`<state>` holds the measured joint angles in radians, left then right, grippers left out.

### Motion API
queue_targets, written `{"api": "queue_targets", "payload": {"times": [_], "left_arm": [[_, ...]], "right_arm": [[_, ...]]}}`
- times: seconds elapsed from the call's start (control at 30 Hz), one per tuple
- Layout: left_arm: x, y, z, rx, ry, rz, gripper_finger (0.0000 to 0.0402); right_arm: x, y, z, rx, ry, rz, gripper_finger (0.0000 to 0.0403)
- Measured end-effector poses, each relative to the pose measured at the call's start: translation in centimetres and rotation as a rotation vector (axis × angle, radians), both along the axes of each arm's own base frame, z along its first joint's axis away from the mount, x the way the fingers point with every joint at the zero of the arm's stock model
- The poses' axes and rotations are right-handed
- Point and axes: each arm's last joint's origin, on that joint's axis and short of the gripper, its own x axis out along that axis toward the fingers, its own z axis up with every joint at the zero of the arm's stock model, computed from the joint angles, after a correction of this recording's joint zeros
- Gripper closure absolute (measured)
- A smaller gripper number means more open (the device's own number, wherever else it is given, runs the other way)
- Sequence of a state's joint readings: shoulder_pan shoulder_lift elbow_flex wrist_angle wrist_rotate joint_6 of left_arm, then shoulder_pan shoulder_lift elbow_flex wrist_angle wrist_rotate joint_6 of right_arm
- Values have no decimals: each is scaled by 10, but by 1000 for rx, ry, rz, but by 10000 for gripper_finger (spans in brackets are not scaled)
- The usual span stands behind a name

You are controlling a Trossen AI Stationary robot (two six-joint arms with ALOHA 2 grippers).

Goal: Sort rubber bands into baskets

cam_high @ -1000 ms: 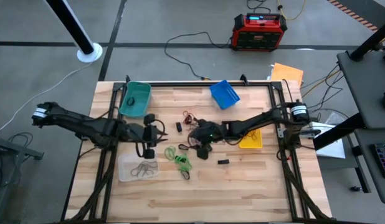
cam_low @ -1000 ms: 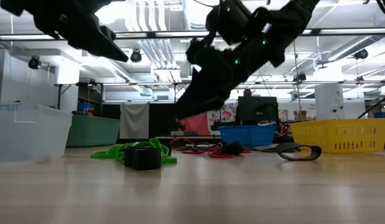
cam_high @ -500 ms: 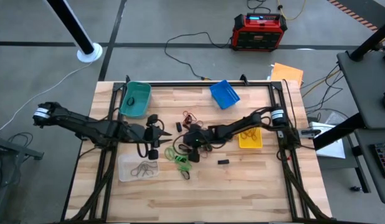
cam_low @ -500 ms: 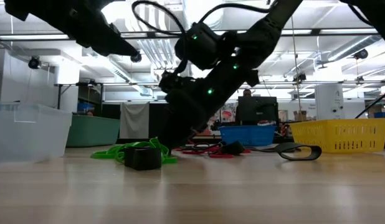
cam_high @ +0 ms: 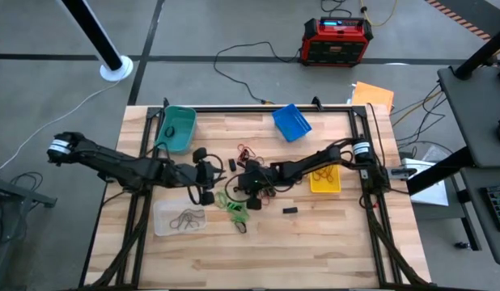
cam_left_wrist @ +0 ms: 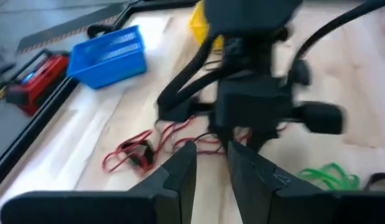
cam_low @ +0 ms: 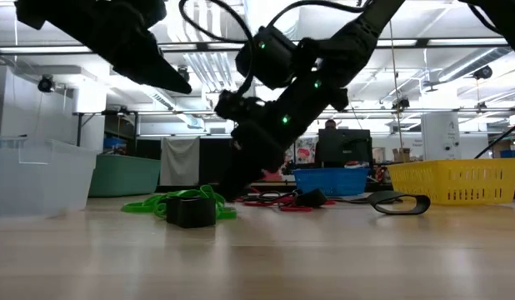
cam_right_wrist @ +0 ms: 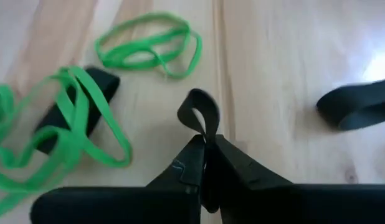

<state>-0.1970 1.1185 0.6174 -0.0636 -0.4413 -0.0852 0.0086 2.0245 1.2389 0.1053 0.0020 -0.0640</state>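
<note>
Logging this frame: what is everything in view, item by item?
teal basket: one, far left of the table
blue basket: one, far middle
yellow basket: one, right side
clear basket: one, near left
green rubber bands: several, centre
red rubber bands: few, behind centre
dark rubber bands: few, in clear basket
black rubber band: one, near centre-right
red power unit: one, floor
left end effector: slightly open, empty
right end effector: shut on black rubber band

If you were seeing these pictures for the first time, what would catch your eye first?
The right tool, low at the table's middle, is pinched shut on a black rubber band that loops up between its fingers. Bright green rubber bands lie scattered just in front of it, some draped over a small black block. The left tool hovers close by, facing it.
</note>
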Motion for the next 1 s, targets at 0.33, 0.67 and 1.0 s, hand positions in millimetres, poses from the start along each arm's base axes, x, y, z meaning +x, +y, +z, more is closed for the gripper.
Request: {"api": "queue_targets", "payload": {"times": [0.33,0.67,1.0], "left_arm": [[5,-2,-5,-14,46,-43,279],[9,-1,-1,59,-8,-40,226],[16,-3,-2,91,-36,-65,245]], "right_arm": [[-12,-1,61,-110,-248,33,393],[-32,-1,80,-180,-426,54,393],[-27,-1,82,-181,-488,48,393]]}}
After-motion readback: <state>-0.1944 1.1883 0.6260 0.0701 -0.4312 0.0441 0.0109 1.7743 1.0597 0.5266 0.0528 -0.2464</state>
